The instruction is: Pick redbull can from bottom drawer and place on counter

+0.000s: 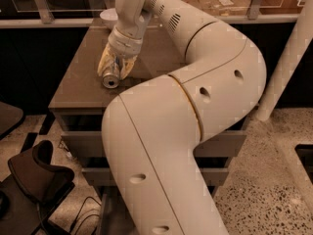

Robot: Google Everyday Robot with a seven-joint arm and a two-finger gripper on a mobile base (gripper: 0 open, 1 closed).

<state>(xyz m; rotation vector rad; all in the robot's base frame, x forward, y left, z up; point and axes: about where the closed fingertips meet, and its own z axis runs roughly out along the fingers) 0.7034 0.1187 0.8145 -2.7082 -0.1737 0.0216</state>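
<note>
While fingers (104, 66) grip it, redbull can (111, 80) tilts over counter (73, 89).

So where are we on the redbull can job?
Done: redbull can is picked and up over the counter. In hand: gripper grips it, tilted, near the counter's front edge. Left: set it down, release, retract. Whether it touches the surface, can't tell.

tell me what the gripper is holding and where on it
The gripper holds the can by its sides, one finger on either side. The can's silver top pokes out below the fingers, over the counter.
</note>
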